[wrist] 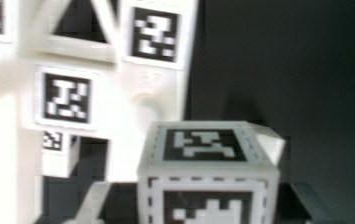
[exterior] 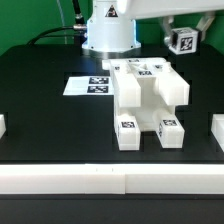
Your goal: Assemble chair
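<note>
The chair (exterior: pixel 147 98) sits part-built near the middle of the black table (exterior: pixel 40 120), a chunky white body with two thick legs (exterior: pixel 128 130) pointing toward the front rail (exterior: pixel 110 180), each with a tag on its end. In the wrist view the same body (wrist: pixel 76 95) stands close behind a square block (wrist: pixel 204 165) held in the gripper, tagged on two faces, which I take to be a nut. From the exterior view that block (exterior: pixel 183 41) is off at the far right, right under the hand (exterior: pixel 181 32). The fingers are clamped on it. My guess is the job is around halfway, with the core joined and this piece and probably more left to fit. Beyond the chair, the marker board (exterior: pixel 88 85) lies flat just to the exterior view's left, with the robot's base (exterior: pixel 108 32) behind it.
</note>
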### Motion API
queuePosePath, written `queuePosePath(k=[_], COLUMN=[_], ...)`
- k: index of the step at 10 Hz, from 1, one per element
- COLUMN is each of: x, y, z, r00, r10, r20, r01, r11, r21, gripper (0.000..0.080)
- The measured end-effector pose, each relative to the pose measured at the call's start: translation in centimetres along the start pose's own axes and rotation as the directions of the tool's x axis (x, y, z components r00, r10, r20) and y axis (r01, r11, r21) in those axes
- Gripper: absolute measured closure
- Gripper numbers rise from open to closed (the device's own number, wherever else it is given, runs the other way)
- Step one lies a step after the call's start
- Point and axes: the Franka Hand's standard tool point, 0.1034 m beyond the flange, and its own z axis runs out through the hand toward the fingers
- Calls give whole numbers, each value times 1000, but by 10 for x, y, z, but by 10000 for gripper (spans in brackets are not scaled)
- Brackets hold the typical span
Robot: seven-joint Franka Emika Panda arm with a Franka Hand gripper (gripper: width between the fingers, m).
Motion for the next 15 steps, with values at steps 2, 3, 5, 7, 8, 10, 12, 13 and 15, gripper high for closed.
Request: queuePosePath(k=[2, 3, 5, 7, 8, 10, 12, 13, 15], x=[-3, -3, -3, -3, -9, -10, -10, -10, -8], y=[18, 17, 18, 12, 6, 11, 11, 10, 9], z=[0, 0, 1, 8, 14, 14, 15, 18, 18], r00=[1000, 1000, 1000, 999, 998, 998, 998, 997, 996], r10=[-12, -11, -10, -22, -33, -22, -23, -28, -37], r20=[1, 1, 2, -46, -52, -52, -54, -74, -84], r01=[12, 11, 10, 21, 32, 21, 22, 26, 34], r11=[1000, 1000, 1000, 1000, 999, 1000, 1000, 999, 999], r21=[-1, -1, -1, -18, -22, -20, -21, -29, -37], gripper=[511, 511, 511, 511, 511, 511, 511, 511, 511])
